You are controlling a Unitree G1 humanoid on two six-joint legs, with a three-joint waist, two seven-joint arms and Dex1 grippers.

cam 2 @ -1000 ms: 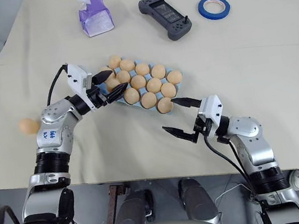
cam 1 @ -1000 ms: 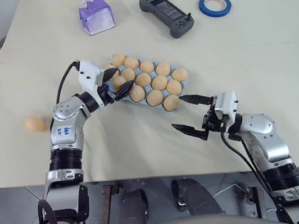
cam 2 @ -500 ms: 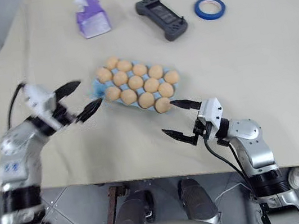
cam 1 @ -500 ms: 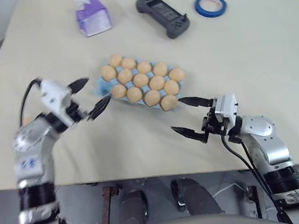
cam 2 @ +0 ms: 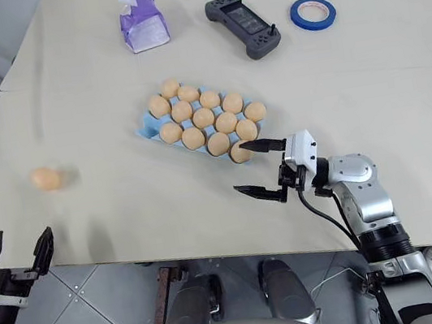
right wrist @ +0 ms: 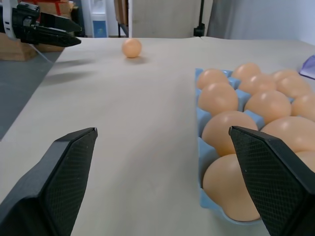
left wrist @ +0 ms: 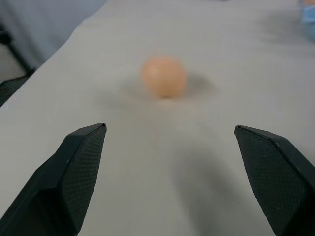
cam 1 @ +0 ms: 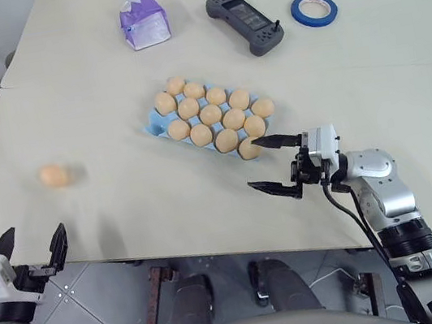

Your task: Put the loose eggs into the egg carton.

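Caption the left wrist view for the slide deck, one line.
Left gripper, fingers spread wide, lined up on the last loose egg lying on the beige table.

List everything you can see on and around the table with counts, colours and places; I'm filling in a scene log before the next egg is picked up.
loose egg: one, tan-orange, alone on the table's left part.
egg carton: one, light blue, mid-table, one cup empty at its left end.
eggs in the carton: fourteen, tan-orange.
tissue pack: one, purple, far left of centre.
remote controller: one, dark grey, far centre.
tape roll: one, blue, far right.
table: one, beige.
left gripper: black fingers, open, off the near left edge, pointing toward the loose egg.
right gripper: black fingers, open, beside the carton's near right corner.
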